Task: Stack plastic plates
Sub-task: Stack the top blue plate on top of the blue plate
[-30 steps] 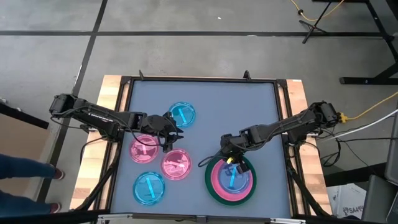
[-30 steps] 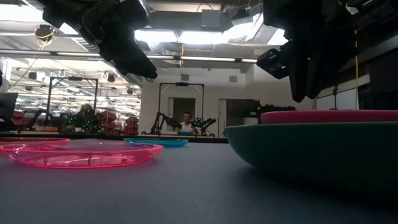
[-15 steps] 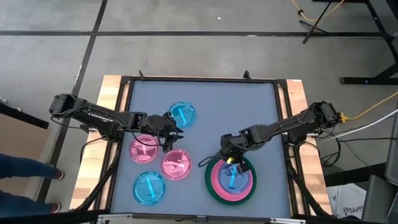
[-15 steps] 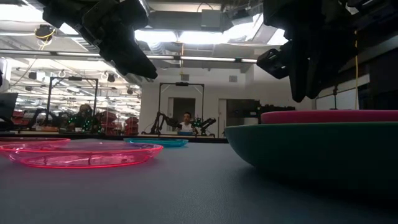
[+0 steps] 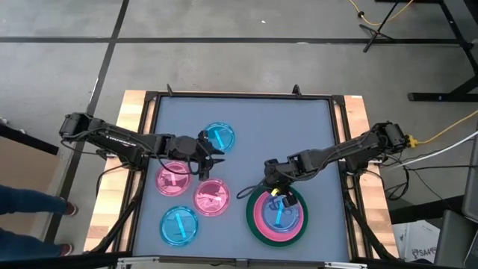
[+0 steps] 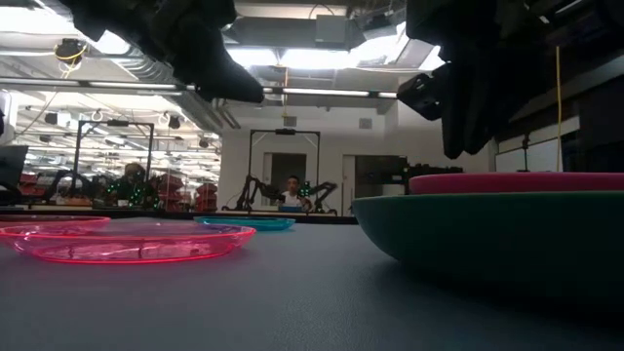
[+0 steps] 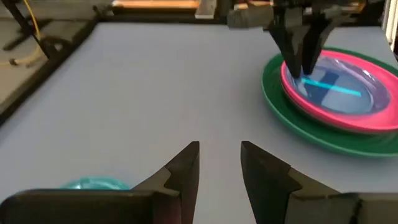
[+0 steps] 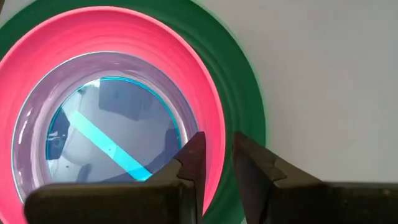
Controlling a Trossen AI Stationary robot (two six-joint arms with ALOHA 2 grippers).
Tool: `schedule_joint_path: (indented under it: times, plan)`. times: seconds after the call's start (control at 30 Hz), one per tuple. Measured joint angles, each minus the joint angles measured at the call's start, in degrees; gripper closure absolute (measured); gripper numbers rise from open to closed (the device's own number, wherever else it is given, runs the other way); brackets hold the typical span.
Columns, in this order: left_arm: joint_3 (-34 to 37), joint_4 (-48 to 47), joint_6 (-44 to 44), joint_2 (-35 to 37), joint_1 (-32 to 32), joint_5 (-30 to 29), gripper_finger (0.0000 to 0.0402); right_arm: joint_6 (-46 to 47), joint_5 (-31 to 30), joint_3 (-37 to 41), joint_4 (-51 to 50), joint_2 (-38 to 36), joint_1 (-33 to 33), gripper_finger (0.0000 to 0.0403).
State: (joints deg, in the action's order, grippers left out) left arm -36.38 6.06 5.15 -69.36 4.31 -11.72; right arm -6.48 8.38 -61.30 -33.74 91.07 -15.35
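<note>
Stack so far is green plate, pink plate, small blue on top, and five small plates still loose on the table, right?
Not five. The high view shows four loose small plates: two blue, two pink. The stack is green plate, pink plate, small blue on top.

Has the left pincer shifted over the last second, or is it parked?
Yes. In the low view the left pincer has risen a little and turned slightly.

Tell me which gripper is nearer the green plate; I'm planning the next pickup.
Right. The right gripper hangs over the green plate at its rim; the left gripper is well off, between the loose small plates.
</note>
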Motion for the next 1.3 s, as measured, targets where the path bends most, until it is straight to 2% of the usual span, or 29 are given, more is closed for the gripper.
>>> schedule_joint_path:
  times: [0.3,0.47,0.83,1.0,1.3]
  plan:
    - [0.0,4.2,-0.84,0.0,-5.5,0.95,0.029,-1.77,0.16,-0.02,-0.24,-1.16,0.0,0.0333]
    - [0.0,4.97,-0.85,0.0,-9.01,4.43,0.029,-4.72,-0.15,-0.02,-0.55,-3.29,0.0,0.0333]
    - [0.0,5.26,-0.85,-0.04,-13.64,5.24,0.029,-12.54,-8.75,-0.02,0.27,-6.36,0.02,0.0333]
    - [0.0,5.26,-0.85,-0.09,-14.73,5.23,0.029,-14.58,-8.39,-0.07,1.54,-6.36,1.89,0.0333]
    - [0.0,6.14,-0.85,-6.5,-14.81,5.24,0.029,-16.48,-7.32,-0.07,5.66,-6.34,6.62,0.0333]
